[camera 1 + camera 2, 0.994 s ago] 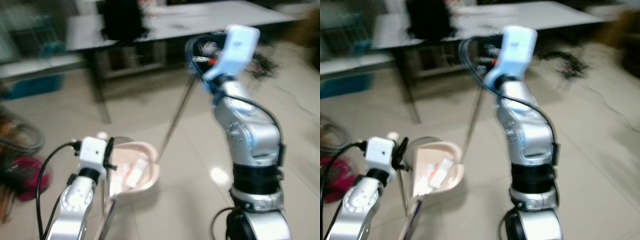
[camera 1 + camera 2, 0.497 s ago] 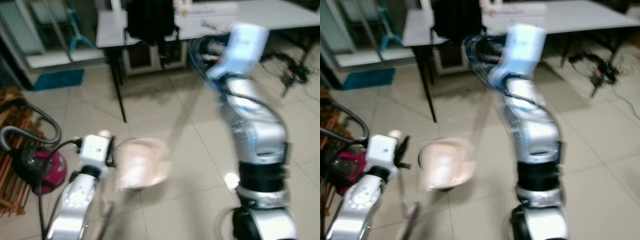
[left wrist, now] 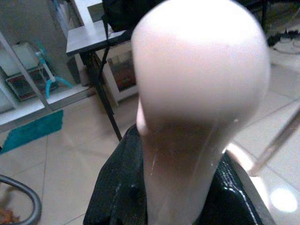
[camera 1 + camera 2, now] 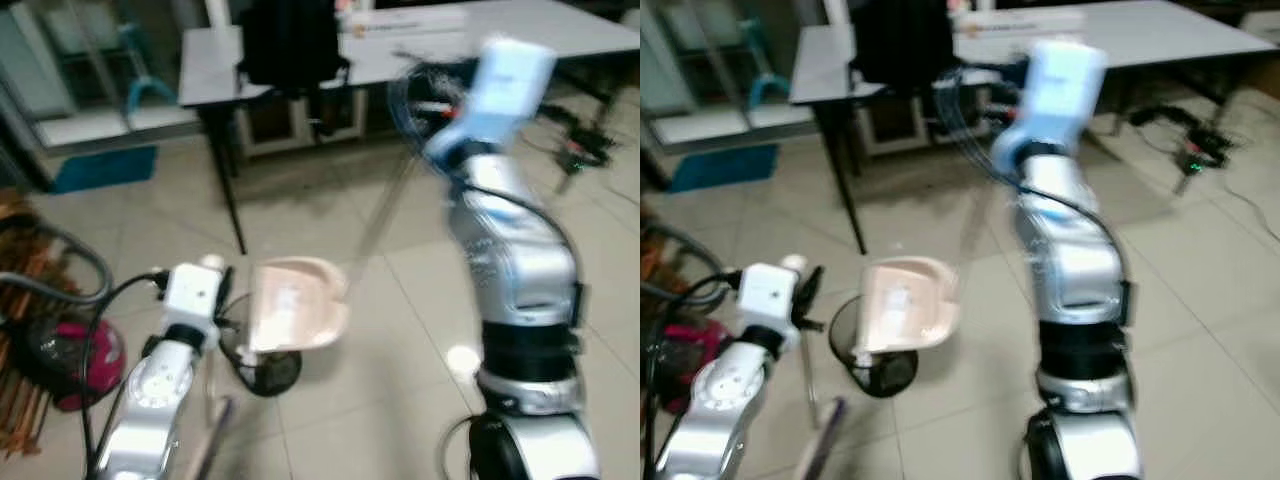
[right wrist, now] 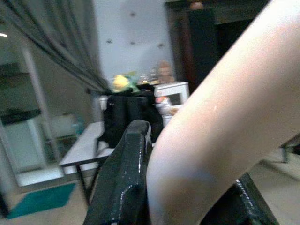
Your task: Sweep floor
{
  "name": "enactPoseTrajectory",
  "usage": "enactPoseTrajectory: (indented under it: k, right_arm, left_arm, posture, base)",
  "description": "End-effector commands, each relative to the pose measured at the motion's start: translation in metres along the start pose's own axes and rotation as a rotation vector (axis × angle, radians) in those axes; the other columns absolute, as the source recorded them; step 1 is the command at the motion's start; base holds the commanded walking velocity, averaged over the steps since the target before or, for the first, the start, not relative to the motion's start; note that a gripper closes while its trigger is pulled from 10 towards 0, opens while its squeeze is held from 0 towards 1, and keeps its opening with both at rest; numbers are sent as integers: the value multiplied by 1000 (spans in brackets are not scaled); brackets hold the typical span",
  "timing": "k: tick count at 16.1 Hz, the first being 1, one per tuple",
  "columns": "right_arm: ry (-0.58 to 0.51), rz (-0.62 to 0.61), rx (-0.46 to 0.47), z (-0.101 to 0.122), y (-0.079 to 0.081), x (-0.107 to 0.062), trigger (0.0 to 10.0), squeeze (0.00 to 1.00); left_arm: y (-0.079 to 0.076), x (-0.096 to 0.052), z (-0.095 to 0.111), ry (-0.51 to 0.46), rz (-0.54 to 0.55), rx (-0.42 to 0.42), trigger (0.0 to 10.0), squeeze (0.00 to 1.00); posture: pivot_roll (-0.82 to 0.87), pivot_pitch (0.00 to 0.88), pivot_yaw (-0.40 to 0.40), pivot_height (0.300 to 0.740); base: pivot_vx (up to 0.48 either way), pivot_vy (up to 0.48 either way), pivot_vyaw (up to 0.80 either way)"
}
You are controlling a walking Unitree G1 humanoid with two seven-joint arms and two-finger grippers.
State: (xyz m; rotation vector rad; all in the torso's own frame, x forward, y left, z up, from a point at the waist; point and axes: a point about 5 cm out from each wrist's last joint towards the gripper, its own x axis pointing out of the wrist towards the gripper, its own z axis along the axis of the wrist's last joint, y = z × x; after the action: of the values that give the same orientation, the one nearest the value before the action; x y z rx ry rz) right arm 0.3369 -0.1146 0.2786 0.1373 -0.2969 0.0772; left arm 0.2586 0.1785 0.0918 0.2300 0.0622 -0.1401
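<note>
The left gripper (image 3: 178, 187) is closed on the pale handle of a broom (image 4: 293, 317), its black fingers (image 3: 117, 197) pressing both sides of the stem, while the right gripper holds the dustpan tilted above a small dark bin (image 4: 268, 370) on the tiled floor (image 4: 400, 380) near the robot's left side. Scraps in the pan are too blurred to make out. The right gripper (image 5: 187, 187) is raised high on the right with its fingers (image 5: 124, 178) clamped around a thick pale handle — judged to be the dustpan's, whose thin shaft (image 4: 385, 215) slants down from that hand toward the pan's right edge. Beyond, a grey table (image 4: 420, 40) with a black bag (image 4: 290, 40) on it stands at the far side; a red vacuum cleaner (image 4: 75, 350) sits at the left, and loose cables (image 4: 1185, 135) lie on the floor far right.

The risk looks plain: the pan overhangs the bin more than it sits over it, so a hasty tip could spill the sweepings onto the floor beside the rim. The pan's edge could also knock the light bin over — and the long shaft, swung wide, could strike the table leg (image 4: 228, 185)
</note>
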Motion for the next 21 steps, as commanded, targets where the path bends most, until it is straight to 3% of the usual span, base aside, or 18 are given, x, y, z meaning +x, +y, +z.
enactPoseTrajectory:
  k: [1,5,8,21]
  right_arm:
    - [-75,41,16,14,13,1,10000,0]
    - [-68,61,12,12,17,1,10000,0]
    - [-61,62,25,10,18,1,10000,0]
    - [-65,19,65,8,7,0,10000,0]
  left_arm:
    - [9,0,4,-15,21,28,10000,0]
    - [10,0,5,-16,18,32,10000,0]
    - [11,0,5,-17,15,35,10000,0]
    - [12,3,5,-16,4,38,10000,0]
  posture:
    - [-65,0,47,740]
    - [-62,0,52,740]
    - [-58,0,55,740]
    - [-60,0,63,740]
  base:
    - [349,0,0]
    - [344,0,0]
    - [345,0,800]
    - [339,0,0]
